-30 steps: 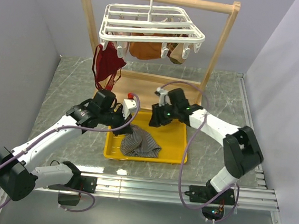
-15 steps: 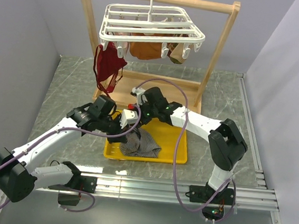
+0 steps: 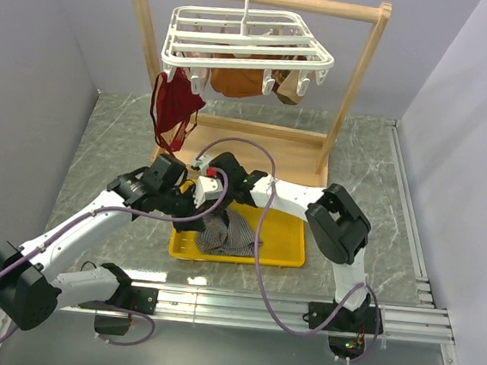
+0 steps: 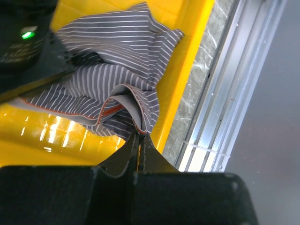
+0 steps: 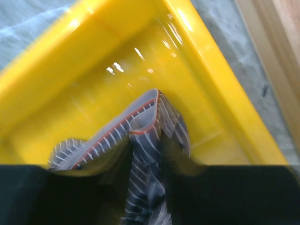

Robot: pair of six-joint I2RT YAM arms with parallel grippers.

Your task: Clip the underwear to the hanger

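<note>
Looking down from the top camera: the white grid hanger (image 3: 248, 41) hangs from a wooden stand (image 3: 356, 90) at upper centre. A dark red garment (image 3: 175, 107) and orange-brown ones (image 3: 236, 80) are already clipped to it. The grey striped underwear (image 3: 230, 233) is not yet clipped. It sits bunched in the yellow tray (image 3: 292, 258) at lower centre. The left gripper (image 3: 200, 206) and right gripper (image 3: 216, 194) meet over the cloth's upper left corner.

Left wrist view: the left gripper (image 4: 139, 136), at bottom centre, is pinched tight on a fold of the red-edged waistband. The rest of the cloth spreads toward the upper left.

Right wrist view, blurred: a raised waistband fold runs down between the right gripper's dark fingers at the bottom edge. They are still closing on it.

By my judgement, the lift to the hanger and the clipping remain.
</note>
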